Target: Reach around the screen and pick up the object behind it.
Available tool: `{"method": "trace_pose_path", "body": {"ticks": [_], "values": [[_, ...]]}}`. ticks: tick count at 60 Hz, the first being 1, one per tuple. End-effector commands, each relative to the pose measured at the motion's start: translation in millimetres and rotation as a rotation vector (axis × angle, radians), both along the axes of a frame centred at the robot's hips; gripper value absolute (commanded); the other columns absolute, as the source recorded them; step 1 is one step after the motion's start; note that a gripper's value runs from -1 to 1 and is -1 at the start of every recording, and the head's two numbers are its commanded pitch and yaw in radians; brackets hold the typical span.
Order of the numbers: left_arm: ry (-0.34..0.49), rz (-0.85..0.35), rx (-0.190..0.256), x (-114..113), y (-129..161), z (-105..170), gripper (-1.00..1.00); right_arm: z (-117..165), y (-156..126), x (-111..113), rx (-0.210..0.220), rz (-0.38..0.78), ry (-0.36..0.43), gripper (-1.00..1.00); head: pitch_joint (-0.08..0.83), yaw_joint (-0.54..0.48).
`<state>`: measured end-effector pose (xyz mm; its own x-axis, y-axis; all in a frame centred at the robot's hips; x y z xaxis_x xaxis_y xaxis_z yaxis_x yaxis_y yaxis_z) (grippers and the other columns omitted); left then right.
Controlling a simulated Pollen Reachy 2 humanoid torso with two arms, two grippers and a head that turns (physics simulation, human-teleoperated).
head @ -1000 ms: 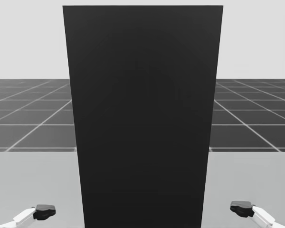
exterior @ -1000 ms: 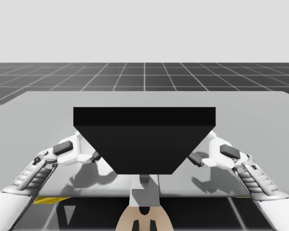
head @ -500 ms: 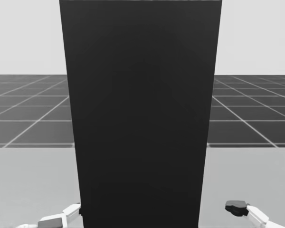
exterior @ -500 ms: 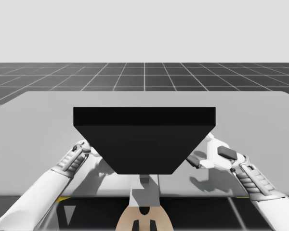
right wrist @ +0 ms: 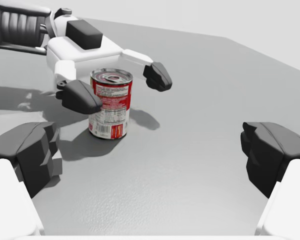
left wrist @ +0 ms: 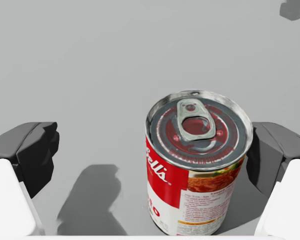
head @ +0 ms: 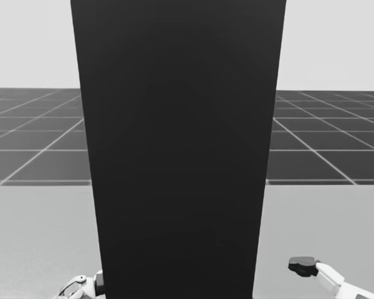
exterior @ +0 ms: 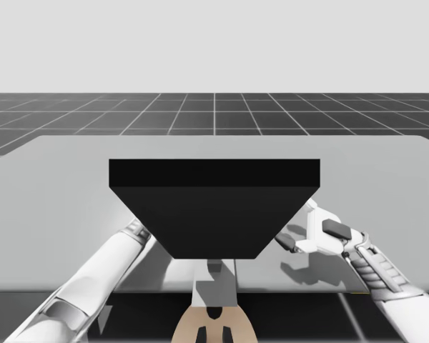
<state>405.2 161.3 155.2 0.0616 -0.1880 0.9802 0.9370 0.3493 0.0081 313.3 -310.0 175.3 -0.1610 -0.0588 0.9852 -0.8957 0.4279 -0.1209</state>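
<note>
In the last second my left arm (exterior: 104, 268) has slid in past the left edge of the tall black flat screen (exterior: 214, 207). My left gripper (left wrist: 150, 150) now straddles the red-and-white cylindrical tin can (left wrist: 197, 165) standing on the grey table (left wrist: 115, 60) on the far side. Its fingers are spread wide, and one pad is perhaps already touching. My right gripper (right wrist: 150, 145) waits at the right, also spread open. Closing looks next.

A flat black screen (exterior: 214, 207) stands upright on the table (exterior: 57, 179). A red-and-white can (left wrist: 197, 165) with a silver pull-tab lid stands upright between my left hand's (left wrist: 151, 150) spread fingers, nearer one finger.
</note>
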Motion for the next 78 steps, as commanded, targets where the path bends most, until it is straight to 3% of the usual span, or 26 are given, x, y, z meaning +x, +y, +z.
{"method": "trace_pose_path", "body": {"ticks": [1, 6, 7, 8, 10, 11, 27, 45, 63, 78], "values": [[0.056, -0.045, 0.005, 8.0, -21.0, -12.2, -1.00, -1.3, -1.0, -1.4, 0.022, 0.026, -0.012, -1.00, 0.186, -0.03], [0.064, -0.049, 0.013, 8.5, -24.7, -18.4, -1.00, -1.6, -1.4, -1.6, 0.021, 0.027, -0.013, -1.00, 0.188, -0.03], [0.064, -0.042, 0.014, 8.8, -25.0, -19.7, -0.68, -1.6, -1.4, -1.7, 0.021, 0.027, -0.014, -1.00, 0.188, -0.03], [0.065, -0.035, 0.012, 8.8, -25.1, -21.1, 0.00, -1.7, -1.4, -1.8, 0.021, 0.027, -0.015, -1.00, 0.189, -0.03], [0.079, -0.041, 0.010, 8.7, -25.0, -22.1, 0.79, -1.7, -1.4, -1.8, 0.020, 0.027, -0.015, -1.00, 0.190, -0.03], [0.076, -0.041, 0.013, 8.9, -24.4, -22.5, 1.00, -1.7, -1.4, -1.8, 0.020, 0.027, -0.016, -1.00, 0.189, -0.03], [0.059, 0.005, 0.007, 12.8, -0.8, -14.1, 1.00, -1.8, -1.0, -2.2, 0.020, 0.023, -0.020, -1.00, 0.190, -0.02], [0.006, 0.149, -0.005, 8.8, 82.0, 10.1, 1.00, -2.4, 0.1, -1.4, 0.016, 0.018, -0.027, -1.00, 0.185, -0.02], [-0.047, 0.283, 0.017, -1.0, 151.7, 27.1, 1.00, -2.7, 0.7, 0.2, 0.018, 0.015, -0.029, -1.00, 0.177, -0.01], [-0.137, 0.384, 0.002, -5.7, 195.4, 72.3, 1.00, -2.2, 0.6, 1.3, 0.018, -0.002, -0.030, -1.00, 0.171, -0.01]]}}
